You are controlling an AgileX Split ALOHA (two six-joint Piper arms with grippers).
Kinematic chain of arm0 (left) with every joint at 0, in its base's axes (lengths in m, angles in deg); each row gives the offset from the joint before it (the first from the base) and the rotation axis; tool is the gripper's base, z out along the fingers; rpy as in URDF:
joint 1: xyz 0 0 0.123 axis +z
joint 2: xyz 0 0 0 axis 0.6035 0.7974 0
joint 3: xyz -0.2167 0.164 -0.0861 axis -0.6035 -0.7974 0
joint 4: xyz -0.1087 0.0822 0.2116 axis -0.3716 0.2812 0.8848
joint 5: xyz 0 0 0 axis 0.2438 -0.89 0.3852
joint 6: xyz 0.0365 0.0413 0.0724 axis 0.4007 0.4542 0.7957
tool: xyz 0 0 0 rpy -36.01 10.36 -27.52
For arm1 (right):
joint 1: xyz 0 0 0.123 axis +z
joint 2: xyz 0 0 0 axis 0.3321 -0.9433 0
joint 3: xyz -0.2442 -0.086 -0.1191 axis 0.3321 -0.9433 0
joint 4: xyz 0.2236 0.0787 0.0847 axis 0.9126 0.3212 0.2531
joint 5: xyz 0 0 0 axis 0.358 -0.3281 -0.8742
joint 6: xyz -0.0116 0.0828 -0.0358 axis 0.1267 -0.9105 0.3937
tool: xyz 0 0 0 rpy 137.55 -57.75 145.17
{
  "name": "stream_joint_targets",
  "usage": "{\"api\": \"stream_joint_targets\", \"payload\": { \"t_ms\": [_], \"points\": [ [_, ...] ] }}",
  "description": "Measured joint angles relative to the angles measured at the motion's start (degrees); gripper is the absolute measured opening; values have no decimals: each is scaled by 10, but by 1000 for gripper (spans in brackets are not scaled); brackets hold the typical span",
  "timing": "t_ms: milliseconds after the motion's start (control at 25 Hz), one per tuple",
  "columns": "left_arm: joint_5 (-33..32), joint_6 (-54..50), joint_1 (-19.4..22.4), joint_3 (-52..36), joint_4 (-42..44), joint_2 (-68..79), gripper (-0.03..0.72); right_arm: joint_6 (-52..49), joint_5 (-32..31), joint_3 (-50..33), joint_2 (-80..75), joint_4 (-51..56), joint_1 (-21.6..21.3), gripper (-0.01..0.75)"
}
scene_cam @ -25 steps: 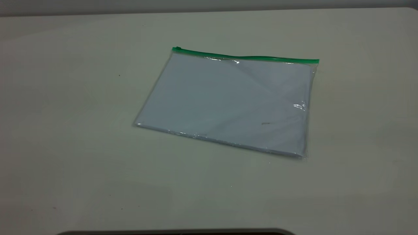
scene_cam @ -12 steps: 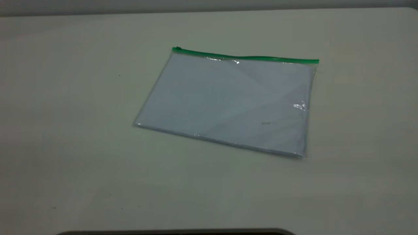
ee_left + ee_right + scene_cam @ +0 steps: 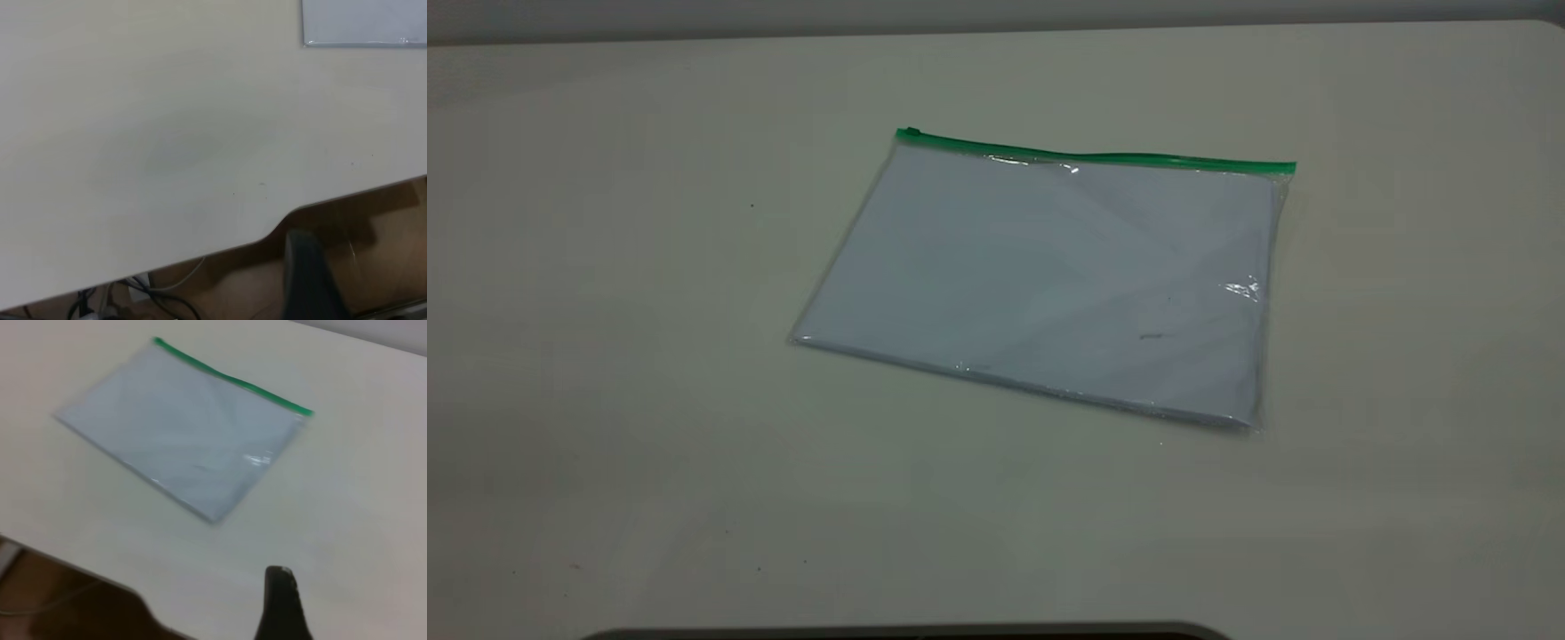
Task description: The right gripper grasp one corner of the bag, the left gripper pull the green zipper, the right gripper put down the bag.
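Note:
The bag (image 3: 1049,276) lies flat on the table (image 3: 605,356), a clear pouch with white sheets inside. Its green zipper (image 3: 1094,158) runs along the far long edge, with the slider tab (image 3: 908,133) at the left end and a green-strip corner (image 3: 1285,167) at the right end. Neither gripper shows in the exterior view. In the right wrist view, part of my right gripper (image 3: 280,607) hovers over bare table, well short of the bag (image 3: 180,430) and zipper (image 3: 233,380). Part of my left gripper (image 3: 307,280) hangs past the table's edge; one plain corner of the bag (image 3: 360,20) shows far off.
The table's near edge (image 3: 200,253) has a curved cut-out. Cables (image 3: 167,293) and brown floor lie below it. A dark curved rim (image 3: 907,633) sits at the front edge in the exterior view. A wall strip (image 3: 960,13) borders the far side.

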Motion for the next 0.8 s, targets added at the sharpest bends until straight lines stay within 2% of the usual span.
{"api": "stream_joint_targets", "payload": {
  "t_ms": [280,800],
  "points": [
    [0,0,0,0,0,0,484,-15,11,-5,0,-54,0,574],
    [0,0,0,0,0,0,482,-17,17,-21,6,-54,1,574]
  ]
}}
